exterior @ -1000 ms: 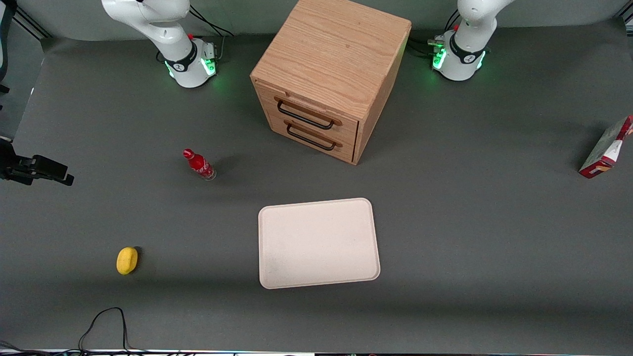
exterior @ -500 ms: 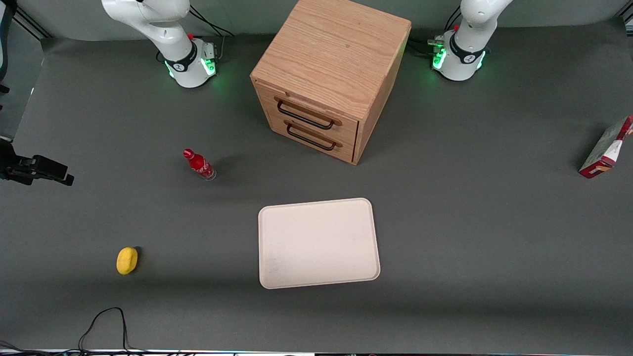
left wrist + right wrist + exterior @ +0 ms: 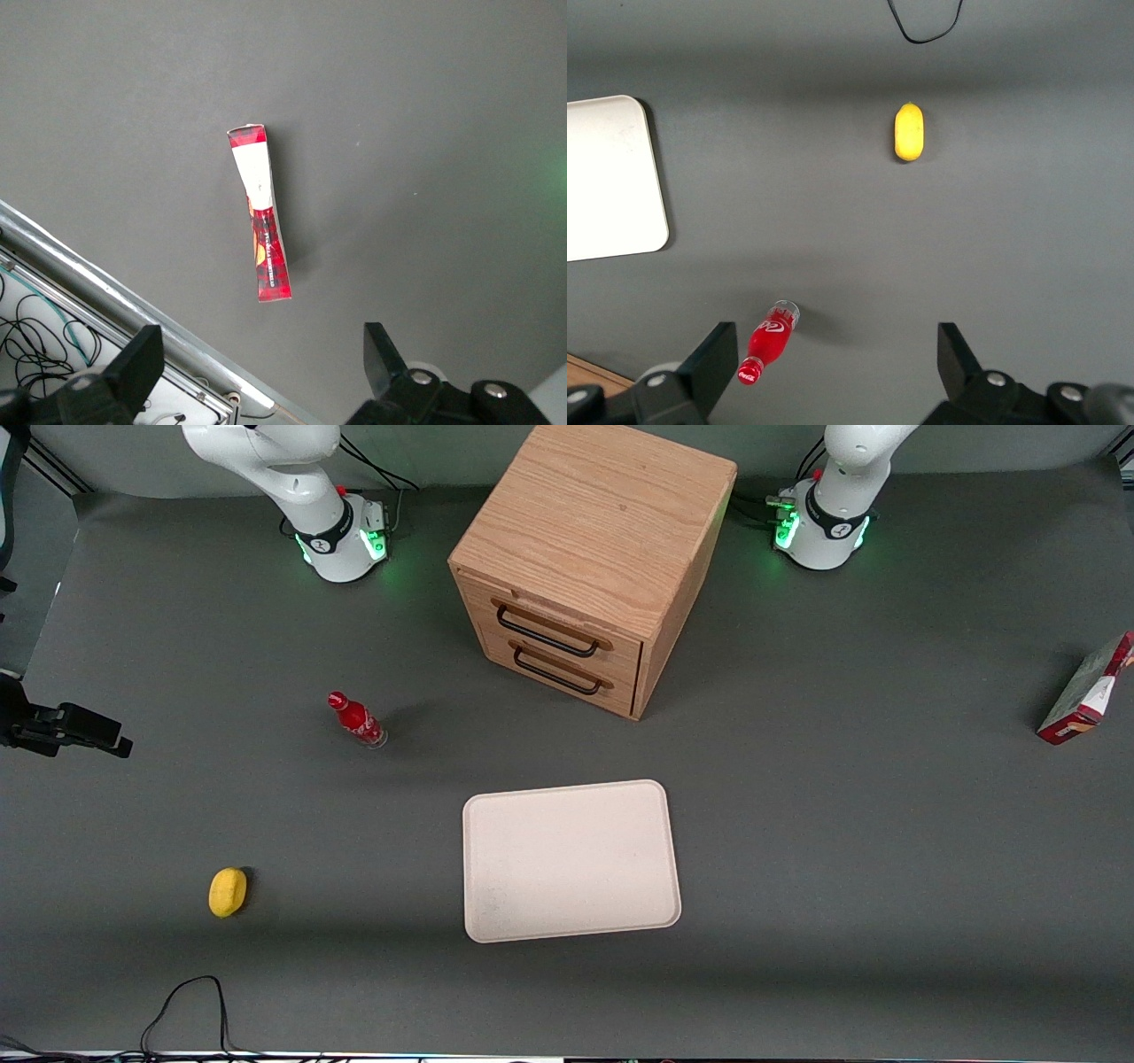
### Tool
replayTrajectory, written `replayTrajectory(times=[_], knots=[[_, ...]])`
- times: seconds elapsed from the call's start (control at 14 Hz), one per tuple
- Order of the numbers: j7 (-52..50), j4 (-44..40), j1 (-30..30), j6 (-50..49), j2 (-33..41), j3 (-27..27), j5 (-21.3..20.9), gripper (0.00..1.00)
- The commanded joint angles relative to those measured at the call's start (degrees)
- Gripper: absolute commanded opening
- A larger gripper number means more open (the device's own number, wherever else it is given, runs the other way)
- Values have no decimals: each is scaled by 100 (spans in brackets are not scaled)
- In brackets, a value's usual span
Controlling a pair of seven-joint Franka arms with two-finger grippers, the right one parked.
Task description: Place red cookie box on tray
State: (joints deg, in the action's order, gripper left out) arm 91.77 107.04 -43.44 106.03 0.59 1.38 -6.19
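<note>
The red cookie box (image 3: 1088, 688) stands on a long narrow edge, tilted, at the working arm's end of the table, close to the table's edge. The left wrist view looks down on its slim top face, red with a white panel (image 3: 261, 212). My left gripper (image 3: 257, 363) hangs well above the table, open, its two black fingers (image 3: 135, 361) wide apart with nothing between them; the box lies below it, apart from both fingers. The front view does not show the gripper. The cream-white tray (image 3: 571, 859) lies flat in front of the wooden cabinet, nearer the front camera, with nothing on it.
A wooden drawer cabinet (image 3: 589, 558) stands mid-table with both drawers shut. A small red bottle (image 3: 356, 720) and a yellow lemon-like object (image 3: 228, 891) sit toward the parked arm's end. A metal rail (image 3: 106, 292) runs along the table edge near the box.
The working arm's lower link has shifted slightly near its base. The box, the tray and everything else on the table have stayed put.
</note>
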Motion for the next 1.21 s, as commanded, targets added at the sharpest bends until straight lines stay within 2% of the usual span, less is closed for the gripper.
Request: replayTrajectory(times=[0.0, 0.29, 1.14], knots=[[130, 869, -6, 759, 276, 72, -84, 100], [130, 1556, -164, 1709, 179, 81, -76, 100], [130, 1539, -94, 2817, -1121, 46, -5, 100]])
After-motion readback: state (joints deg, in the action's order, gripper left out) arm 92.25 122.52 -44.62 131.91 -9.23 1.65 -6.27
